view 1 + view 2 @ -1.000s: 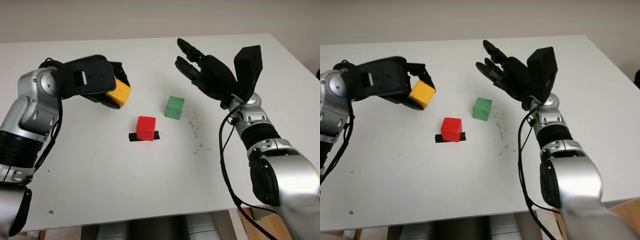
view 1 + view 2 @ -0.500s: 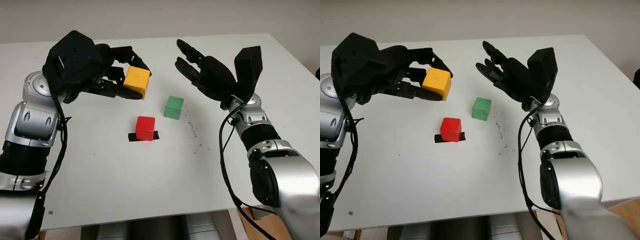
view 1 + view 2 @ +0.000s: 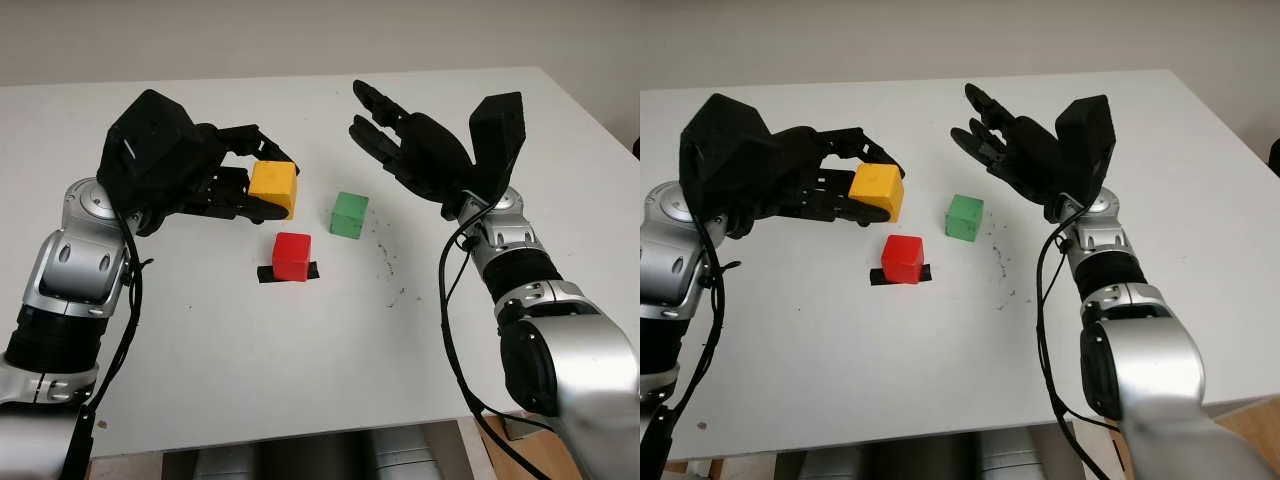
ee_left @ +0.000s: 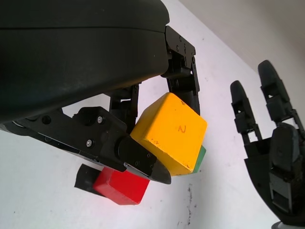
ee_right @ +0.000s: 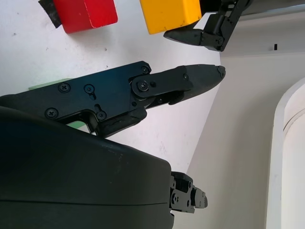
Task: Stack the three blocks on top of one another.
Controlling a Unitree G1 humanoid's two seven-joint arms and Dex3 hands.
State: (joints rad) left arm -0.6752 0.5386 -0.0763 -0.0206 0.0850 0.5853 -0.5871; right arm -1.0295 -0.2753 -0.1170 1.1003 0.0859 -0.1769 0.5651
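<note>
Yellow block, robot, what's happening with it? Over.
Left hand shut on yellow block, held in the air up-left of red block. Right hand open, above the table beyond green block. Nothing in the way.

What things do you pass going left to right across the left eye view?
left hand → yellow block → red block → green block → right hand, open above the table.
</note>
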